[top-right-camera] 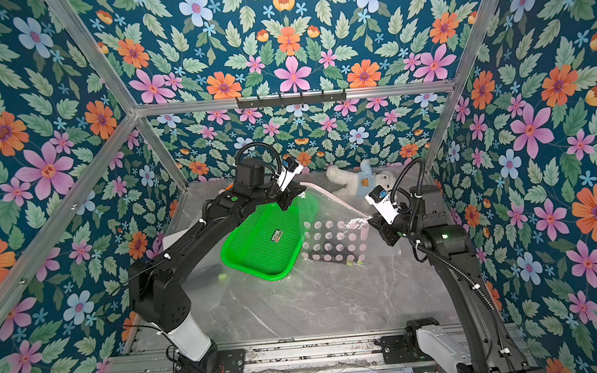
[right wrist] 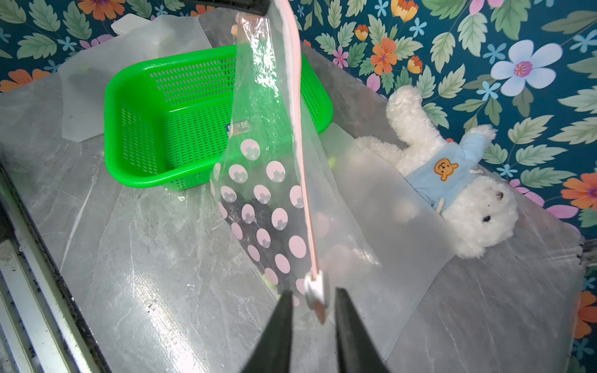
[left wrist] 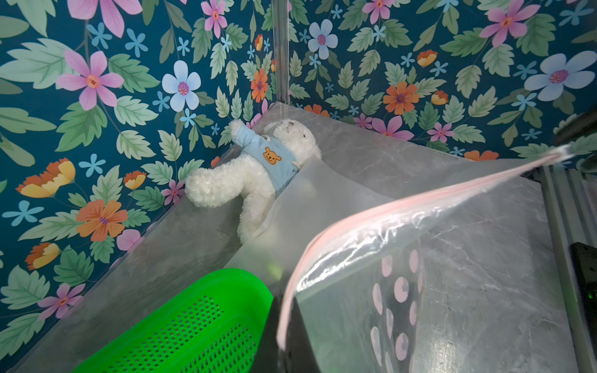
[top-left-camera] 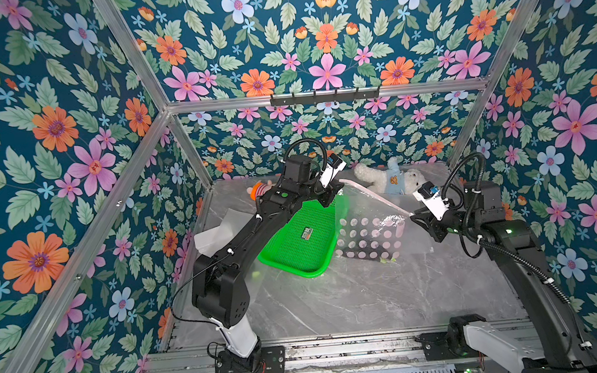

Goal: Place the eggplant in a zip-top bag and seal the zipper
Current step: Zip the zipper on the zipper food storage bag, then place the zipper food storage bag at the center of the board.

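The zip-top bag [top-left-camera: 365, 222] hangs stretched between my two grippers, its pink dots facing the right wrist view [right wrist: 258, 113]. A dark shape, the eggplant [right wrist: 258, 219], shows through the dotted lower part. The pink zipper [right wrist: 298, 145] runs taut along the top edge, also seen in the left wrist view [left wrist: 420, 203]. My left gripper [top-left-camera: 334, 192] is shut on the zipper's far end [left wrist: 286, 336]. The white slider [right wrist: 315, 287] sits at the near end, between the parted fingers of my right gripper [right wrist: 312, 291], with a gap on each side.
A green perforated basket [top-left-camera: 301, 238] lies just left of the bag, under the left arm. A white plush in a blue shirt [top-left-camera: 391, 180] rests at the back wall. More clear bags [right wrist: 387, 210] lie flat on the marble table, and a small doll [top-left-camera: 261, 190] is at the back left.
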{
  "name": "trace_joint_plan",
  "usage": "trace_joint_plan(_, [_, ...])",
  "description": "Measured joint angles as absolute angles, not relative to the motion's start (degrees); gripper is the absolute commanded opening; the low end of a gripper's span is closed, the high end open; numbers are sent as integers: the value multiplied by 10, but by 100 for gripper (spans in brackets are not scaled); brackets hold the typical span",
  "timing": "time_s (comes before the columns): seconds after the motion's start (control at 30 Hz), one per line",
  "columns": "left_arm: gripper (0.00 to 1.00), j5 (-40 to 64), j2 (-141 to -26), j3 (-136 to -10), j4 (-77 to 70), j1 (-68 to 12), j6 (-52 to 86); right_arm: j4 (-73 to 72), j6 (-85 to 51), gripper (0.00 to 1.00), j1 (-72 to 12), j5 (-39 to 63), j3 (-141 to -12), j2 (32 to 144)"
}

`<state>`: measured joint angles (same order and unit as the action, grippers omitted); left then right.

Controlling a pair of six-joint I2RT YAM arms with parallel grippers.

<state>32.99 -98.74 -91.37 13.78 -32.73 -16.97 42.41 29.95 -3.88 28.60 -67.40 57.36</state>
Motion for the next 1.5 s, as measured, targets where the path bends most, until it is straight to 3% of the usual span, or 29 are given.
trace_joint_plan(0.1, [0,348,-992,-930,167,-353,-197,420,296,54,-38,299,-691,573])
trace_joint_plan(0.27, [0,374,-1010,-971,220,-390,-235,404,303,63,-42,324,-707,584])
trace_joint_plan(0.57, [0,383,-1014,-1007,256,-420,-257,400,325,68,-55,370,-717,639])
trace_joint_plan(0.9, [0,385,-1015,-1010,255,-426,-243,347,314,65,-64,401,-656,665])
trace_joint_plan(1.03, [0,402,-1014,-1001,248,-426,-232,328,307,57,-67,397,-634,672])
trace_joint_plan(1.1, [0,411,-1014,-995,245,-426,-226,320,306,49,-70,383,-629,679])
trace_joint_plan(1.33, [0,424,-1014,-987,221,-426,-208,316,302,1,-84,360,-635,700])
trace_joint_plan(1.4, [9,422,-1014,-986,214,-426,-200,317,294,0,-85,359,-639,700])
trace_joint_plan(1.5, [36,402,-1014,-985,207,-425,-196,333,275,0,-86,357,-657,701])
